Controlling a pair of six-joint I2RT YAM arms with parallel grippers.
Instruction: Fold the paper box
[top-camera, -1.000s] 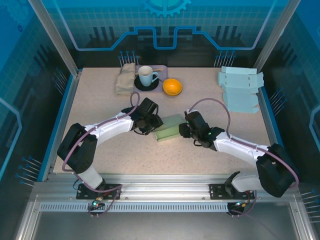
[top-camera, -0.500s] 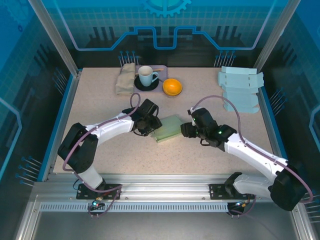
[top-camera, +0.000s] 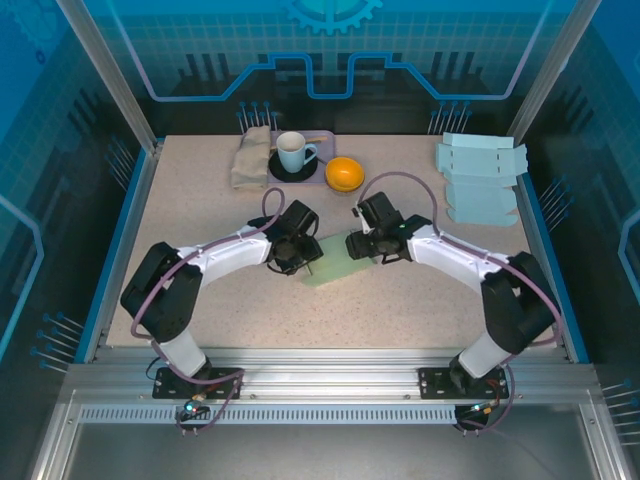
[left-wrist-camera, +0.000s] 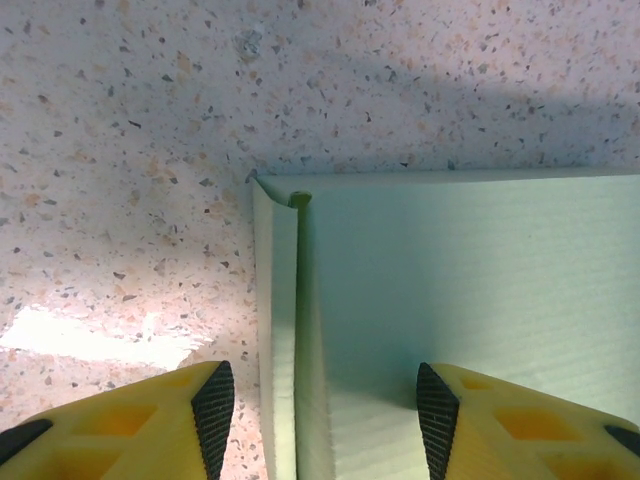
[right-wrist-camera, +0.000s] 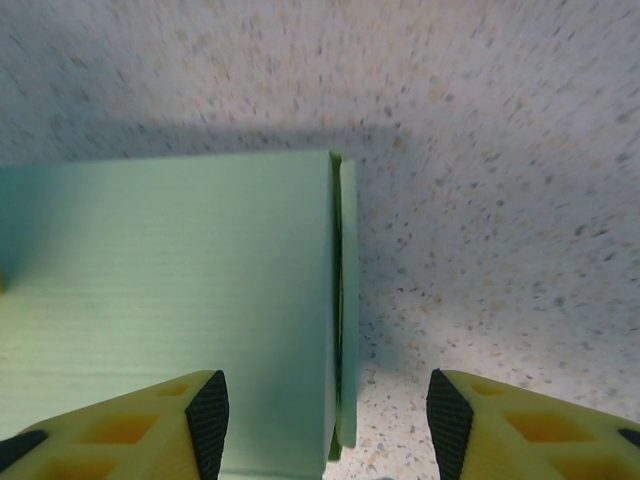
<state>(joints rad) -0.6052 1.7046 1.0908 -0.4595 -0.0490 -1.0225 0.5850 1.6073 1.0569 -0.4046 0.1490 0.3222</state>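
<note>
At table centre, between both arms: partly folded pale-green paper box (top-camera: 333, 266), lying on speckled stone-look tabletop (top-camera: 200, 200). Left gripper (left-wrist-camera: 320, 395) open, straddling box's left edge; right gripper (right-wrist-camera: 320, 400) open, straddling right edge; nothing gripped. Step, likely: taking hold of side flaps. Next: close on edges, raise evenly. Long axis roughly left-right, right end skewed farther away.
</note>
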